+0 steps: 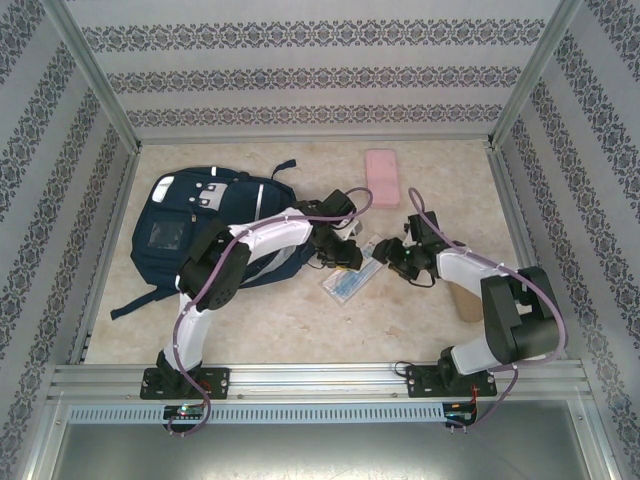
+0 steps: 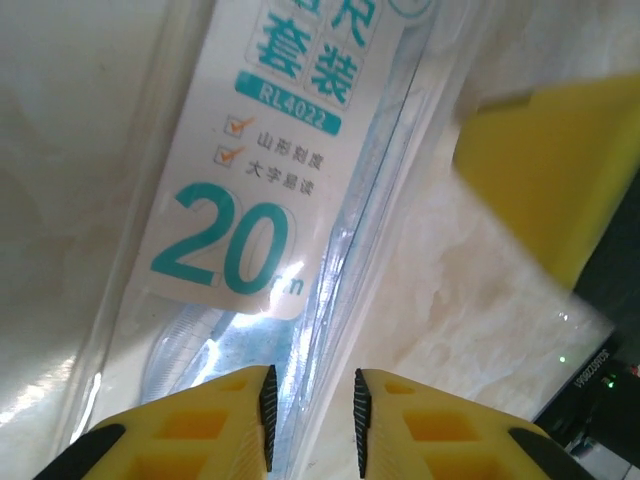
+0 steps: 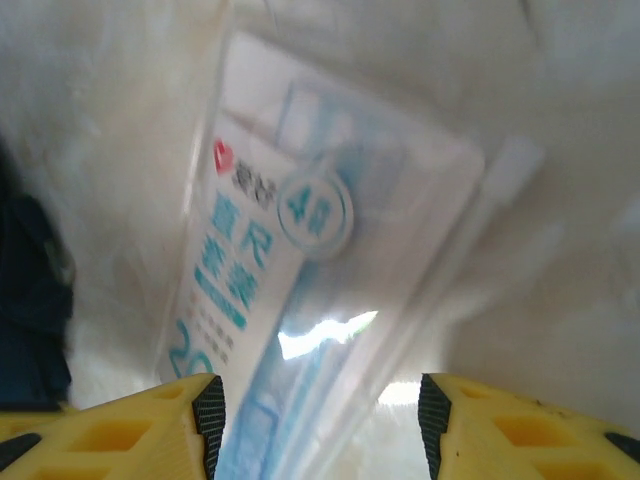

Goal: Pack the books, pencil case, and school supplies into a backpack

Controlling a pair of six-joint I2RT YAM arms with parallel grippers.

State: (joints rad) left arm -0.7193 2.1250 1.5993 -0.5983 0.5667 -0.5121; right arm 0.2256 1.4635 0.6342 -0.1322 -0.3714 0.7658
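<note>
Left wrist view: the school supplies (image 2: 250, 200), a clear flat packet, carry a white label with a big teal "20", "RL4022" in a teal bar, two orange ticked boxes and Chinese characters. The left fingers (image 2: 200, 430) stand a narrow gap apart with the packet's clear edge in the gap; whether they pinch it I cannot tell. The right fingers (image 3: 120, 430) stand wide apart over the packet's other end, where a red heart logo shows. The packet lies mid-table (image 1: 300, 320), right of the backpack (image 1: 190, 225); the pencil case (image 1: 382, 177) lies far behind.
</note>
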